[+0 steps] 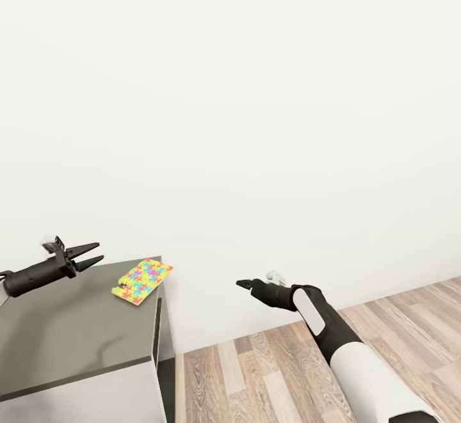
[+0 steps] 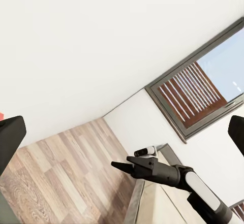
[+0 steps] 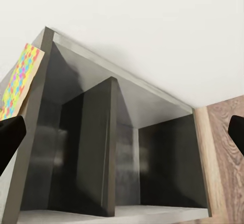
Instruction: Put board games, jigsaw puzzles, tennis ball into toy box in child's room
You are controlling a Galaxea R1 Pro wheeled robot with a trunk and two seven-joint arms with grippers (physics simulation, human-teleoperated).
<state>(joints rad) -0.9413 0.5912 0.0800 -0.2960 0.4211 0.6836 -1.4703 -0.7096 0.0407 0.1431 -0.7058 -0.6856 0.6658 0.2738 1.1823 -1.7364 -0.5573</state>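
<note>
Puzzle [image 1: 143, 280] – flat on the grey desk [image 1: 70, 327], at its far right corner, one edge overhanging the right side. Left gripper [image 1: 93, 253] – above the desk's far edge, fingers apart, empty. Right gripper [image 1: 243, 284] – over the plank floor [image 1: 256, 372] right of the desk; finger state cannot be determined

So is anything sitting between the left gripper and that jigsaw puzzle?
Nothing visible. The left gripper hangs open above the grey desk top, and the jigsaw puzzle lies at the far corner with bare surface between them.
</note>
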